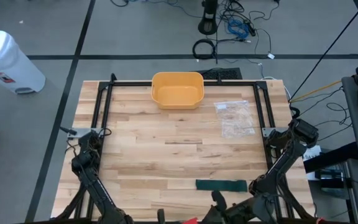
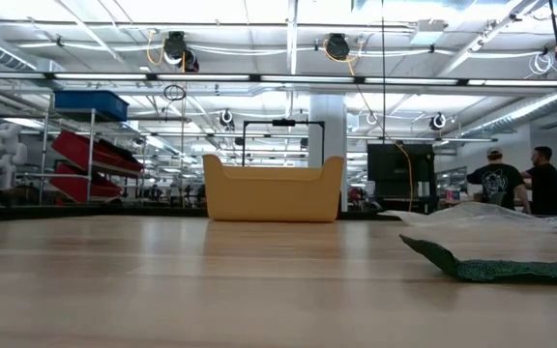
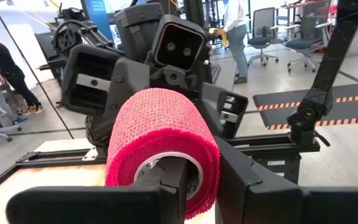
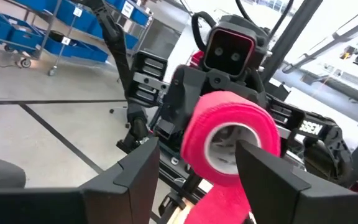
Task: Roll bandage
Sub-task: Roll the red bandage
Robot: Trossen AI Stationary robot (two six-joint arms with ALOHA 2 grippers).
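A pink bandage roll (image 3: 160, 134) hangs in the air beyond the table's near edge, with my left gripper (image 3: 207, 177) shut on it. In the right wrist view the roll (image 4: 229, 124) shows its hollow core, and a loose pink tail (image 4: 219, 202) hangs below it. My right gripper (image 4: 197, 152) faces it, open, with one finger in front of the roll's hollow core and the other outside the roll; whether one touches it I cannot tell. A dark green bandage strip (image 1: 221, 185) lies flat on the table near its front right. My left gripper has one finger (image 3: 176, 177) inside the roll's hollow core and the other (image 3: 247, 180) outside it, against the roll's outer wall (image 3: 211, 163). The fingers run level, along the roll's axis. The roll is lifted clear of the table, its axis about level.
A yellow bin (image 1: 177, 89) stands at the table's far middle. A clear plastic bag (image 1: 235, 118) lies to its right. A black frame (image 1: 104, 93) runs round most of the table. People (image 2: 515, 182) stand in the room beyond.
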